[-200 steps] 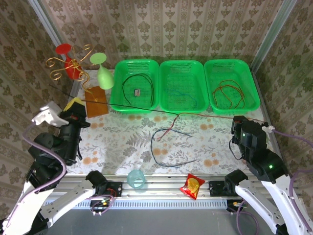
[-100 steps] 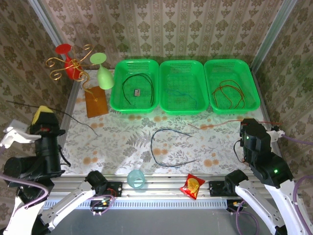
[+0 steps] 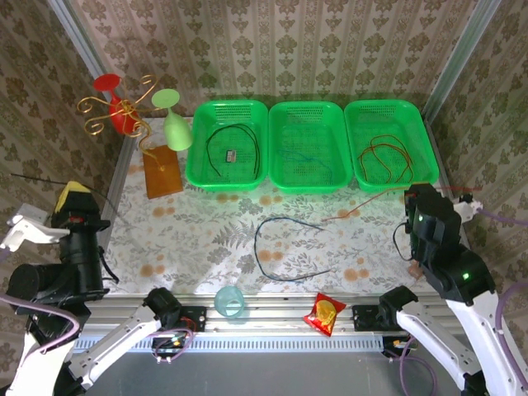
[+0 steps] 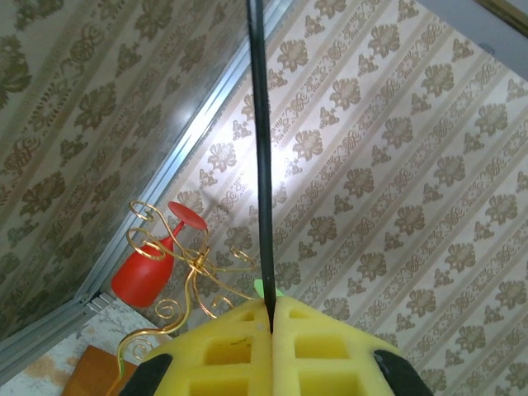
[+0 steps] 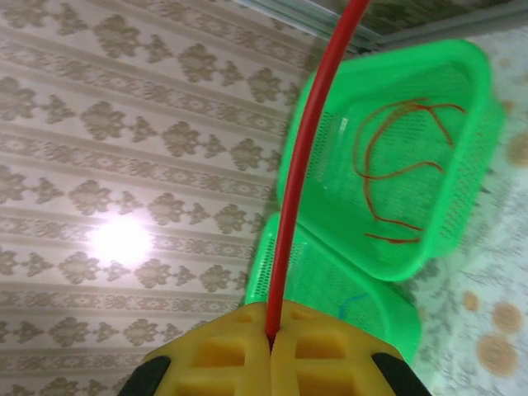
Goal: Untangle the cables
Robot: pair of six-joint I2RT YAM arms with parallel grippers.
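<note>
My left gripper (image 3: 73,193) is raised at the table's left edge, its yellow pads (image 4: 223,355) shut on a thin black cable (image 4: 262,157) that runs straight up from the pinch. A faint stretch of the black cable (image 3: 37,180) trails off to the left. My right gripper (image 3: 460,202) at the right edge is shut on a red cable (image 5: 301,181). That red cable (image 3: 371,200) stretches left and down to the tablecloth. A dark blue cable (image 3: 262,247) lies apart in an open loop mid-table.
Three green baskets stand along the back: the left basket (image 3: 198,169) holds a black cable, the middle basket (image 3: 309,183) a blue one, the right basket (image 3: 425,169) red ones. A gold glass rack (image 3: 124,111) on a wooden base (image 3: 161,172) stands back left. A teal cup (image 3: 230,301) and a snack packet (image 3: 324,313) sit at the near rail.
Both arms have pulled outward. The black cable came free of the tangle and left the table. The red cable slid right and now lies apart from the blue loop.
</note>
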